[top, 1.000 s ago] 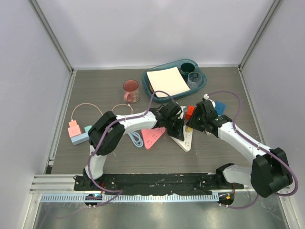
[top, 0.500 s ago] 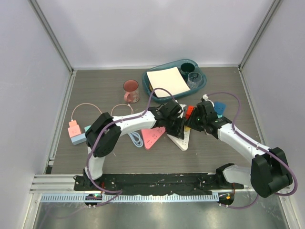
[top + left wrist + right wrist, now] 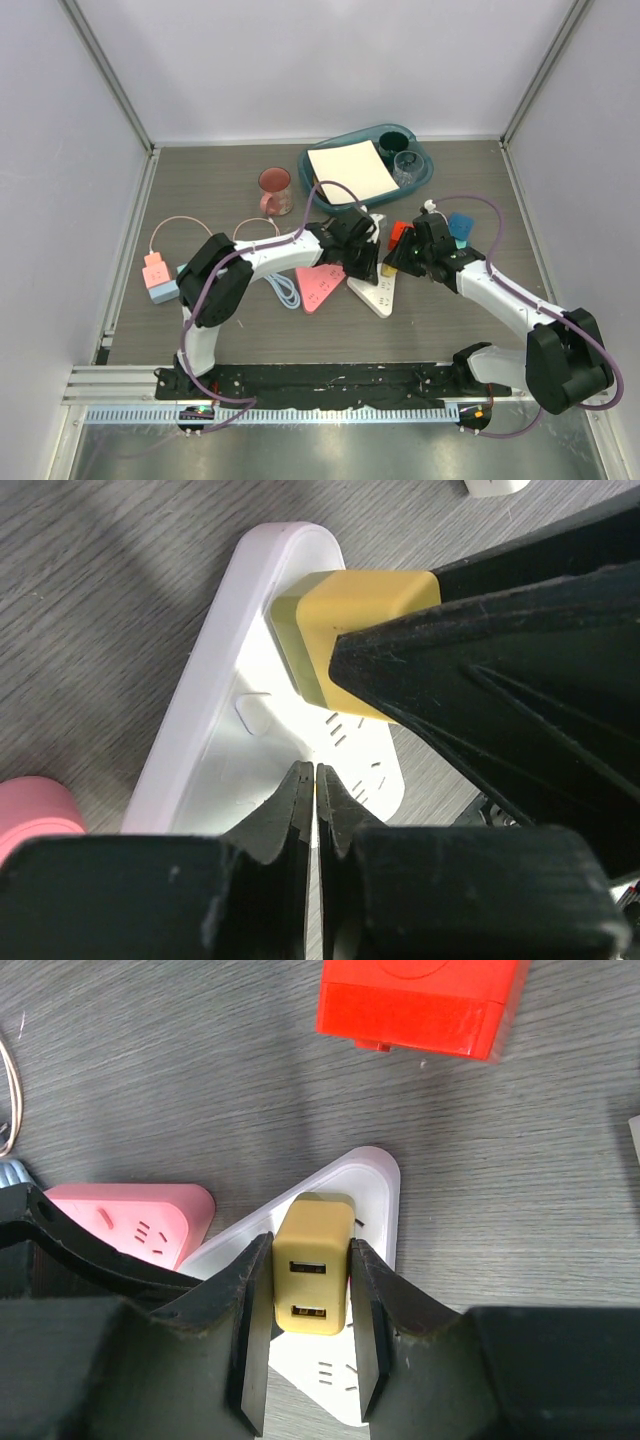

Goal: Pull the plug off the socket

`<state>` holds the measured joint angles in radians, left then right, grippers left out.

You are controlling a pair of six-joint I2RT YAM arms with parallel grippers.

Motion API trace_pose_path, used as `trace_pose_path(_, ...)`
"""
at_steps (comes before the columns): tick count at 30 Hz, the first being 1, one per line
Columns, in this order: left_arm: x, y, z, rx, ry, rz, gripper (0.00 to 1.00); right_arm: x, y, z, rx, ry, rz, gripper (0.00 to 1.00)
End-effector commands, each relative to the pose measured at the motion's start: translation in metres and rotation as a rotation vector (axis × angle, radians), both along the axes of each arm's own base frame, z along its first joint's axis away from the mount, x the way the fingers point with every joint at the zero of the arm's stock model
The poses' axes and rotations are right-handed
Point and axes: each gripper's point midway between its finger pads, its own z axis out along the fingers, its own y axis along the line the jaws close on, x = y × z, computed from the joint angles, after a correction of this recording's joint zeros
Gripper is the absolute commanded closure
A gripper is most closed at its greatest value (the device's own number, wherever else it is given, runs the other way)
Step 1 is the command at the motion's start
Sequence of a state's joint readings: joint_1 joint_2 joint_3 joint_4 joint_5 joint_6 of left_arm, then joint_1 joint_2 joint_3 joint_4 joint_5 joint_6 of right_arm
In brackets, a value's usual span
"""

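The plug (image 3: 156, 270), a small pink cube with a thin pink cord, sits in the end of the pale-blue socket strip (image 3: 168, 291) at the far left, away from both grippers. My right gripper (image 3: 402, 264) is shut on a yellow USB adapter (image 3: 311, 1275) that stands on a white triangular board (image 3: 380, 292). My left gripper (image 3: 362, 266) is shut and empty. Its tips (image 3: 315, 777) rest on the white board (image 3: 215, 750) right beside the yellow adapter (image 3: 350, 630).
A flat pink triangle (image 3: 320, 286) lies left of the white board. A red cube (image 3: 399, 233) and a blue block (image 3: 460, 224) lie behind the right gripper. A pink cup (image 3: 275, 190) and a teal tray (image 3: 428, 176) with paper and cups stand at the back.
Both grippers and the white board have shifted slightly left. The pink plug and the pale-blue strip have not moved.
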<state>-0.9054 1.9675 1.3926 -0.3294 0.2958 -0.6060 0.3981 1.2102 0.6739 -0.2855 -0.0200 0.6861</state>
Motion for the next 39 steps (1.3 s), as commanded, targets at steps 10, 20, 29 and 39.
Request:
trace_pose_path(10, 0.001, 0.074, -0.092, 0.420, 0.071, 0.198, 0.96, 0.024, 0.012, 0.057, 0.050, -0.103, -0.005, 0.99)
trace_pose_path(20, -0.004, 0.091, -0.112, 0.522, 0.055, 0.211, 0.97, 0.044, 0.023, 0.067, 0.054, -0.093, 0.012, 0.99)
trace_pose_path(29, 0.000, 0.074, -0.092, 0.445, 0.031, 0.181, 0.95, 0.046, -0.026, 0.057, -0.092, -0.099, -0.128, 0.99)
trace_pose_path(39, 0.033, 0.031, 0.047, 0.197, -0.171, 0.122, 0.41, 0.064, -0.082, 0.045, -0.133, -0.066, -0.229, 0.95)
